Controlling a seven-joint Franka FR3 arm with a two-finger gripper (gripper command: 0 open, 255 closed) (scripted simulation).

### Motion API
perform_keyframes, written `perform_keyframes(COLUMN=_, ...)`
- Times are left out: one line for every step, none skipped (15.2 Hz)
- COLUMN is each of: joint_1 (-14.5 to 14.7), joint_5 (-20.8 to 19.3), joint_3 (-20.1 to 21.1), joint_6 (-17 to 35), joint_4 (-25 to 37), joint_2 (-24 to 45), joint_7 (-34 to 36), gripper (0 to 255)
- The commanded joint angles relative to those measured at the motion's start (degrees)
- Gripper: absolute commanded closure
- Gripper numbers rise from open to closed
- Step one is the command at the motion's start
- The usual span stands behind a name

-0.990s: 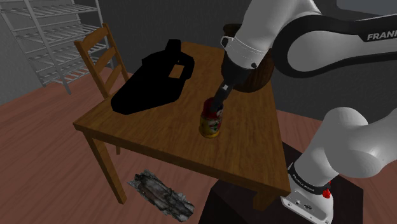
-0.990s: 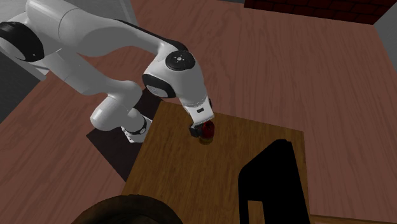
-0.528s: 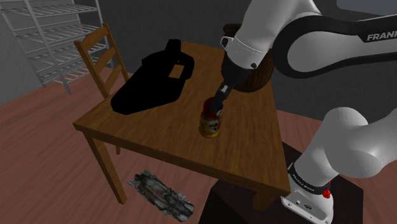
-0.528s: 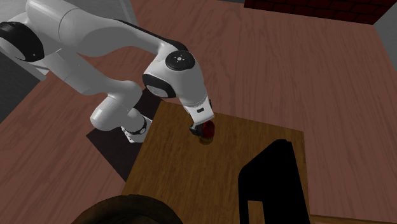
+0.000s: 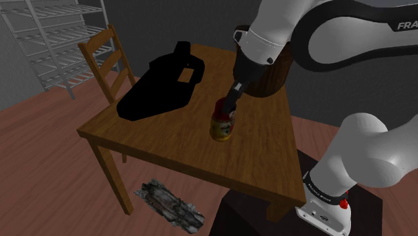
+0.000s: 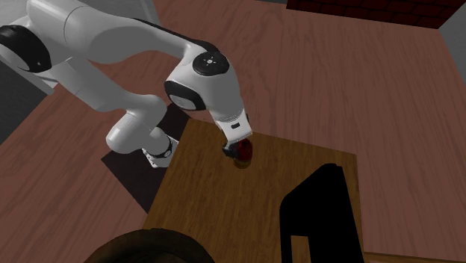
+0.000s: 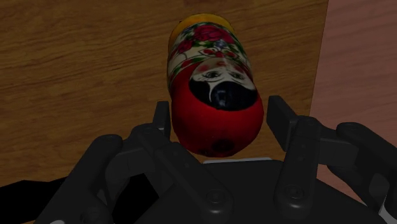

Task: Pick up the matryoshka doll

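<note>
One black claw [image 7: 220, 116], fingers pinching the red head of the doll [image 7: 213, 83], which stands upright, yellow base down, near the middle of the wooden tabletop [image 5: 174, 144]; whether the base touches the wood cannot be told. One all-black jug-like shape [image 5: 161, 87] lies beyond the doll, well apart from it. One wooden chair [image 5: 106, 62] at the tabletop's far side, one grey wire rack [image 5: 57, 37] behind it.

The shoulder view looks down over the surface [image 5: 154, 137] from beside the stand [image 5: 244, 214] — the second exterior view faces it from across, high and steep. Both share the doll [image 5: 223, 124]; the wrist view sits close above it.
</note>
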Motion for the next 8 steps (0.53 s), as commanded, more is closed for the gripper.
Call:
perform_keyframes(joint_1=-0.08, joint_5=-0.18, joint_3=-0.20, joint_6=-1.68, joint_4=1.42, joint_2=-0.26, joint_7=0.04, gripper=255)
perform_keyframes(joint_1=-0.12, joint_5=-0.27, joint_3=-0.30, joint_6=-2.47, joint_4=2.15, joint_2=-0.32, joint_7=0.06, gripper=255)
perform_keyframes(joint_1=-0.17, joint_5=-0.36, joint_3=-0.40, joint_6=-3.25, joint_4=2.88, joint_2=-0.37, joint_7=0.07, gripper=255)
perform_keyframes(joint_1=-0.21, joint_5=-0.45, joint_3=-0.49, joint_6=-4.03, joint_4=3.62, joint_2=-0.41, joint_7=0.09, gripper=255)
perform_keyframes(joint_1=-0.26, joint_5=-0.53, joint_3=-0.58, joint_6=-4.80, joint_4=4.38, joint_2=-0.43, joint_7=0.11, gripper=255)
perform_keyframes(joint_1=-0.30, joint_5=-0.62, joint_3=-0.67, joint_6=-5.57, joint_4=5.14, joint_2=-0.44, joint_7=0.13, gripper=255)
perform_keyframes(joint_1=-0.35, joint_5=-0.71, joint_3=-0.76, joint_6=-6.34, joint_4=5.91, joint_2=-0.43, joint_7=0.14, gripper=255)
perform_keyframes(joint_1=-0.39, joint_5=-0.79, joint_3=-0.84, joint_6=-7.09, joint_4=6.69, joint_2=-0.41, joint_7=0.16, gripper=255)
